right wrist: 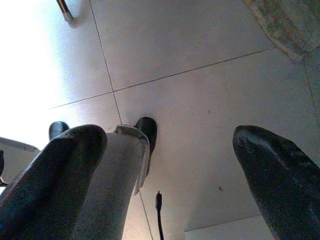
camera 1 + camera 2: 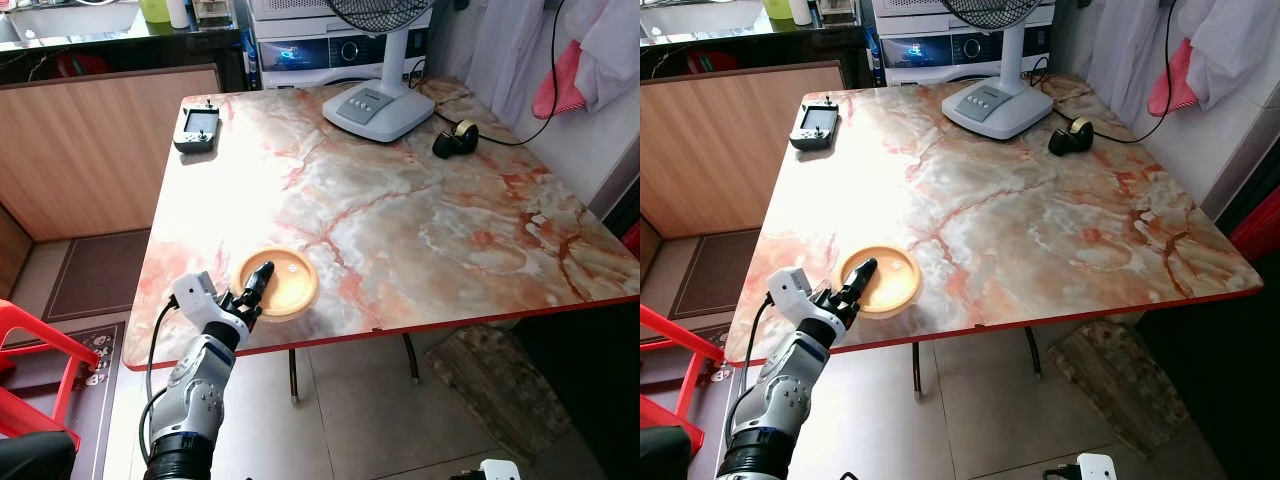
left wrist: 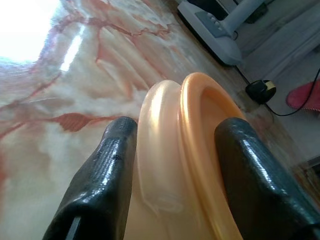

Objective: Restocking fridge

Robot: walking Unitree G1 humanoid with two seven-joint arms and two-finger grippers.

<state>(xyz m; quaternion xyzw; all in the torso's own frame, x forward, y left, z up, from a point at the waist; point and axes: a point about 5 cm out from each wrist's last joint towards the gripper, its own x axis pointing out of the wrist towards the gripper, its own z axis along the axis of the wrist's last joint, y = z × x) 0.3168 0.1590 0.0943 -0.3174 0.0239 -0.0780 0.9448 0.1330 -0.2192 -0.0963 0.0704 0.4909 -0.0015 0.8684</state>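
A round clear tub with an orange lid is held just above the marble table (image 2: 450, 230) close to its near left edge. My left gripper (image 2: 252, 292) reaches up from below the table edge and is shut on the tub's near rim. In the left wrist view the rim (image 3: 195, 150) sits squeezed between the two black fingers (image 3: 107, 170), one above and one under it. My right gripper (image 1: 170, 170) hangs idle over the tiled floor, open and holding nothing.
At the table's far side stand a fan base (image 2: 378, 108), a black tape roll (image 2: 455, 138) and a grey handheld controller (image 2: 197, 128). A red chair (image 2: 40, 370) is at my left. A stone-patterned slab (image 2: 490, 385) lies on the floor under the table.
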